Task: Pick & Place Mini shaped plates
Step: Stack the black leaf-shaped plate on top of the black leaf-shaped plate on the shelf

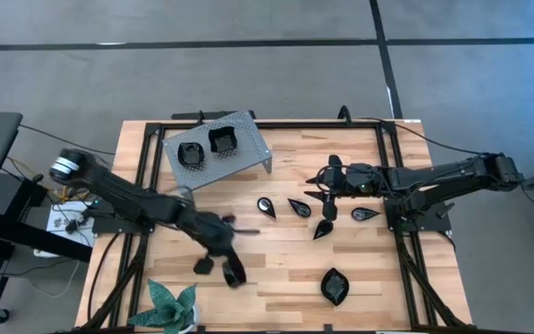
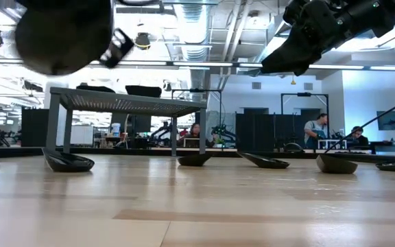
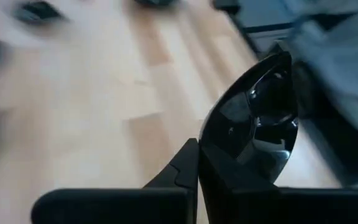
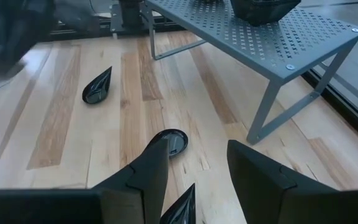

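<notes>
We see the left pincer (image 1: 230, 272) clenched on a glossy black teardrop plate (image 3: 253, 124), its fingers (image 3: 179, 171) pinching the plate's rim and holding it tilted above the wooden surface (image 1: 276, 269), on the near side of the grey perforated stand (image 1: 248, 148), close to the green plant (image 1: 172, 306). The right pincer (image 1: 327, 181) hangs released, holding nothing, off to the stand's right, over a cluster of teardrop plates (image 1: 298, 207) lying on the surface. On top of the stand we find two black dishes (image 1: 207, 147) side by side. Further from the stand, towards the surface's near edge, a larger leaf-shaped plate (image 1: 335, 286) lies alone. In the low view people (image 2: 315, 130) sit in the room beyond the stand
</notes>
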You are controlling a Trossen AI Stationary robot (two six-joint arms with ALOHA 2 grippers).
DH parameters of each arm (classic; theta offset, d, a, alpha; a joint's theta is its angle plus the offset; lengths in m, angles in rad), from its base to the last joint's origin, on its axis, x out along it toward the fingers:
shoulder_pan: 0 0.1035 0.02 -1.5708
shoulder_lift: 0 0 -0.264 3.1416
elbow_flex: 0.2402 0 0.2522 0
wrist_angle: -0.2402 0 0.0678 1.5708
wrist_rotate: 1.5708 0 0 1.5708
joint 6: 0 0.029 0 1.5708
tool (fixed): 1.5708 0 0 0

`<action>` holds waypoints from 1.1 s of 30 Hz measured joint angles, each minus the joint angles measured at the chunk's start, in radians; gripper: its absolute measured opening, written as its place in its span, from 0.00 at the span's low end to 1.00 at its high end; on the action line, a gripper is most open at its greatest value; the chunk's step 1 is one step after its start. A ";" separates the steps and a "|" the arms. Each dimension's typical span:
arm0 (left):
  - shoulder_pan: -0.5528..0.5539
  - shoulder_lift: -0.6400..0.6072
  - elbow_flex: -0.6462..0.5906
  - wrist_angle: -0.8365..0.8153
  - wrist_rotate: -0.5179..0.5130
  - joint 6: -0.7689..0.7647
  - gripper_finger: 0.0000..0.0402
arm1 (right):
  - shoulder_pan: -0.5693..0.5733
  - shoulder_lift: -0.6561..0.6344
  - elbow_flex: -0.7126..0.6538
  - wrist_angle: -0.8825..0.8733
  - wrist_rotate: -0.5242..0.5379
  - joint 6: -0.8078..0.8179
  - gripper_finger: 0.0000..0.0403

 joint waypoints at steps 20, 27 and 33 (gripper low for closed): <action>0.289 -0.605 0.150 -0.592 -0.604 0.625 0.02 | 0.000 0.000 0.000 0.000 0.000 0.000 0.39; 0.557 -0.595 0.192 -0.731 -0.619 0.707 0.02 | 0.001 0.000 0.000 0.000 0.000 0.000 0.39; 0.742 -0.572 0.193 -0.739 -0.467 0.843 0.02 | 0.001 0.000 0.000 0.000 0.000 0.000 0.39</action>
